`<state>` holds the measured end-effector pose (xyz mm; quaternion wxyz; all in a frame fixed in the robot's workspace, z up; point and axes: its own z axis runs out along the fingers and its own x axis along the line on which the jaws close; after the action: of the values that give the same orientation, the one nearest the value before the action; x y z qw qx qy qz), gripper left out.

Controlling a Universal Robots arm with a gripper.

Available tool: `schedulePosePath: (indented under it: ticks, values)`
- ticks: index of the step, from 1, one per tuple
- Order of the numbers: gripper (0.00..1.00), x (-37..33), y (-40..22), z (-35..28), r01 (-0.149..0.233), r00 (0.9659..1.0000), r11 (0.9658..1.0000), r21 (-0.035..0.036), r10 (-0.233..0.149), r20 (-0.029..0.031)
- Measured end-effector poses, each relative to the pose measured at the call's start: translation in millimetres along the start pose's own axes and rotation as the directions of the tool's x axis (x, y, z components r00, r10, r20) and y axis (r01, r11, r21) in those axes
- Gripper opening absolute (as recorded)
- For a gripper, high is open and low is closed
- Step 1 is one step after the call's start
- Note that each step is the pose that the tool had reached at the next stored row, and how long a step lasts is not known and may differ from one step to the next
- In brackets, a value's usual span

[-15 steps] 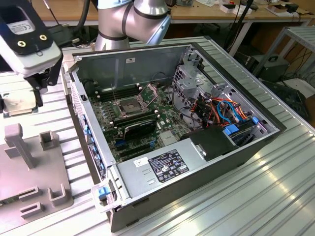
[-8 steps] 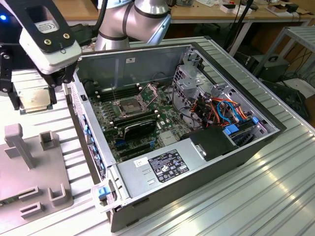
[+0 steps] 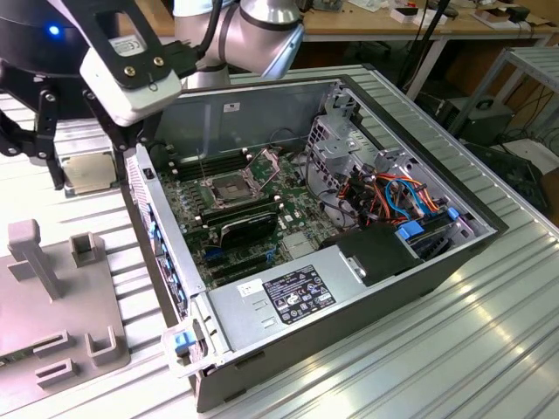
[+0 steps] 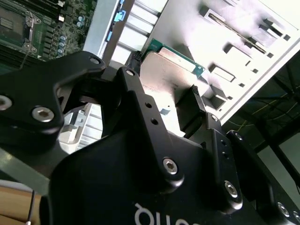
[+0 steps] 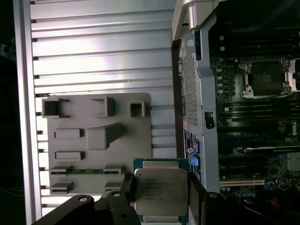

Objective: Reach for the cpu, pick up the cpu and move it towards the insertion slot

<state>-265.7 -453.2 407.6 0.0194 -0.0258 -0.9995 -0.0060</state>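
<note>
**Operator:** Where's the chip right now, and have you got it?

**Spotter:** You've got it. In the first wrist view the cpu [image 5: 161,191] sits between the gripper [image 5: 161,199] fingers, pale metal face toward the camera, with a dark pad pressed against each of two opposite edges. The second wrist view shows the same pinch from behind: the cpu [image 4: 171,70] is clamped flat, its green edge poking out past the fingertips.

**Operator:** And where am I relative to the socket?

**Spotter:** Take the insertion slot [image 3: 229,189] as your landmark. In the exterior view it lies inside the open computer case [image 3: 454,262], on the motherboard [image 3: 288,229], with its hinged plate standing up beside the dark centre. Your gripper [image 3: 80,170] hangs outside the case, beyond the perforated rear wall [image 3: 157,236], on the exterior view's left of the slot. The chip [image 3: 87,172] is over the ribbed aluminium table [image 3: 489,349], not over the board.

**Operator:** So the wall is between us?

**Spotter:** Yes. In the first wrist view the insertion slot [image 5: 263,77] is well apart from the chip, on the far side of that wall, and the grey fixture plate [image 5: 93,140] lies on the near side, just beside the chip. The chip is slightly oblong, so there's a long axis to line up; I can't tell its corner orientation against the socket.
</note>
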Motion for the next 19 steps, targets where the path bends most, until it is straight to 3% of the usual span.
schedulePosePath:
  ticks: [10,11,14,19]
  values:
    - [0.55,-21.1,1.1,-0.6,0.000,1.0000,1.0000,0.0003,0.000,0.0000]
    - [0.55,-24.9,1.5,-0.7,0.000,1.0000,1.0000,0.0004,0.000,0.0001]
    - [0.55,-46.9,4.5,-0.5,0.000,1.0000,1.0000,0.0005,0.000,0.0000]
    - [0.55,-65.8,7.3,-0.6,0.000,1.0000,1.0000,0.0017,0.000,0.0001]
